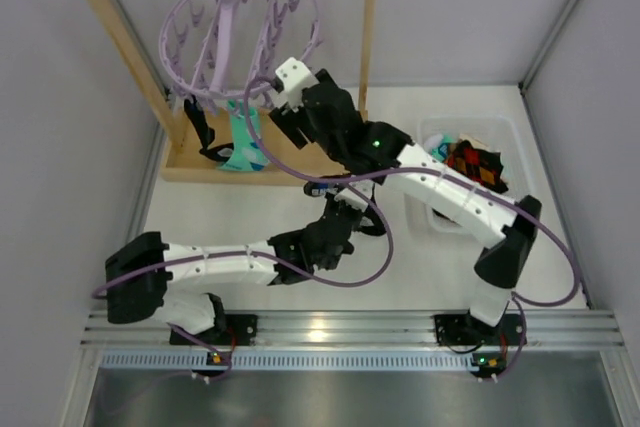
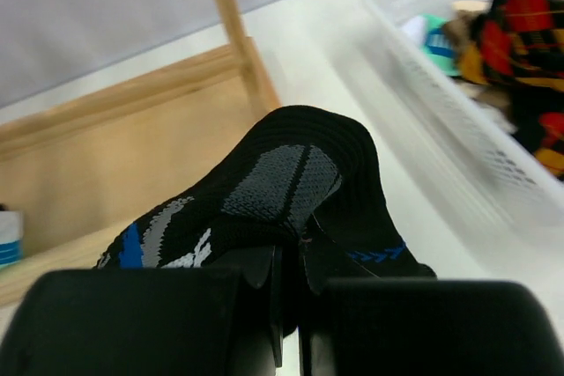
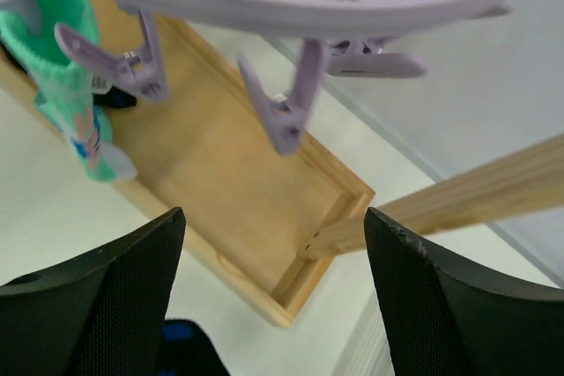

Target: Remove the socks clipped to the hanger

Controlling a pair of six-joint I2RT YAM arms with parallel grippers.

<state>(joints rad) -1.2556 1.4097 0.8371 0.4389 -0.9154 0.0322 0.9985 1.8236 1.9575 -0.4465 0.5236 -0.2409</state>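
Bare tabletop (image 1: 205,212) lies open near left, between the wooden base (image 1: 185,172) and the left arm (image 1: 215,262). Farther back, the hanger (image 1: 240,42) with its pegs (image 3: 286,107), a hanging teal sock (image 1: 243,142) and the rack's right post (image 1: 370,37) crowd the right gripper (image 3: 273,217); a white basket (image 1: 497,135) blocks the right.

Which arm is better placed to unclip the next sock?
Probably the right: the right pincer hangs open just under the pale lavender plastic ring hanger, near the clipped teal-and-white fabric sock. The left pincer is shut on a black knitted sock.
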